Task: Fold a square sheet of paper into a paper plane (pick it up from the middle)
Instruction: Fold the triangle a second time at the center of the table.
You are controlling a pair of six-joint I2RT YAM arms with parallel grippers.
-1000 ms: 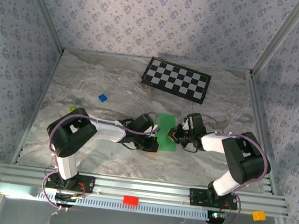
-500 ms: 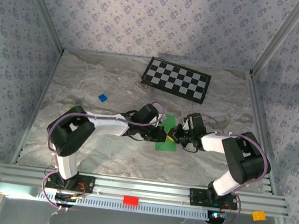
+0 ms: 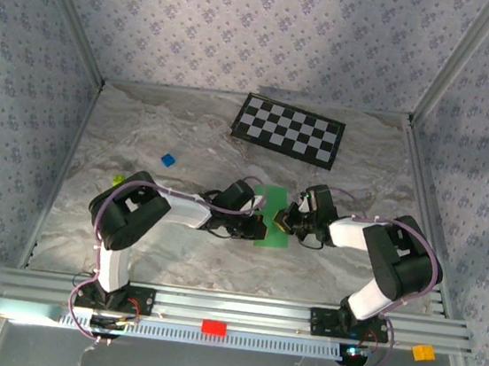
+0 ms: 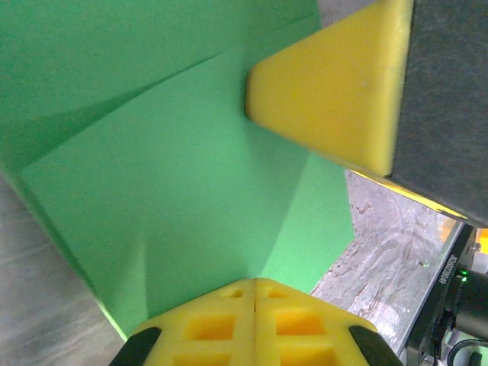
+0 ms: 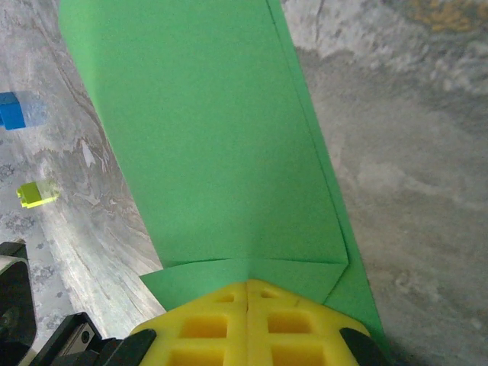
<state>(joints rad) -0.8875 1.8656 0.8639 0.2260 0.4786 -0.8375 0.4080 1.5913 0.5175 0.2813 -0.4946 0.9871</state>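
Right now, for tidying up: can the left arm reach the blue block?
Probably yes: the blue block lies just beyond the left arm, nothing between. But the left gripper is shut against the green paper and must leave it.

Paper [image 5: 221,137]: bright green, plain, no print; the folded-over flaps read a shade darker.
Left tool [image 4: 254,284] and right tool [image 5: 248,286]: yellow pads on black bodies.
Arms [image 3: 186,211]: white links, black joints.
Surface [image 3: 143,135]: grey-white, marbled veining.
Board [image 3: 289,129]: black-and-white checks.
Blue block [image 3: 168,160]; yellow-green block [image 3: 117,180].
Walls [image 3: 246,23]: pale lilac with a repeating darker floral motif.
Front rail [image 3: 238,307]: silver, with a red tag [image 3: 213,327] and an orange tag [image 3: 423,352].
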